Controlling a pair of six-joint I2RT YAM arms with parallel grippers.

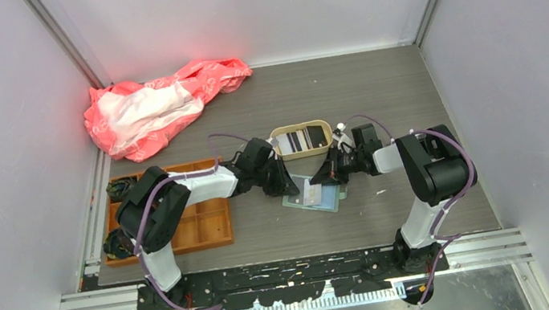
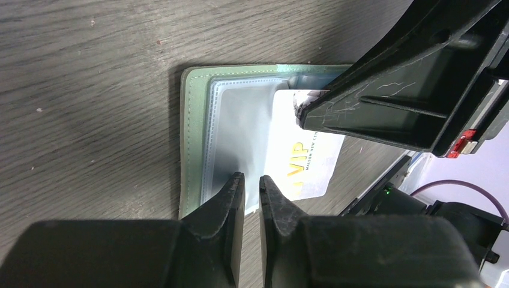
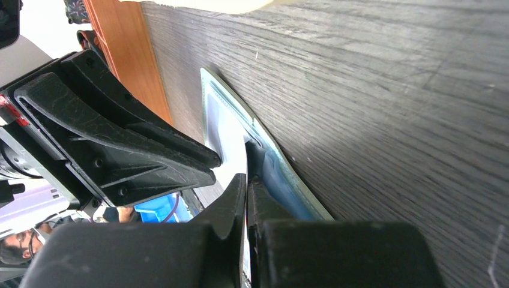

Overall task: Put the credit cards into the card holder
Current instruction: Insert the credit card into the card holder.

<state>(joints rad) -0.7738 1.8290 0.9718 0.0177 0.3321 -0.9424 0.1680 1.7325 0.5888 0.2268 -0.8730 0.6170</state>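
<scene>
Clenched on a white card (image 2: 306, 162), the right gripper (image 3: 246, 179) is feeding it into the card holder (image 2: 193, 120); the left gripper (image 2: 248, 180) is bracing, grasp unclear.

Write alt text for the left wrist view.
A white card marked VIP lies partway across the clear pockets of an open green wallet on a dark wood-grain table. The right tool pinches one corner of the card from the upper right, while the left tool, nearly closed, sits at the wallet's near edge.
</scene>
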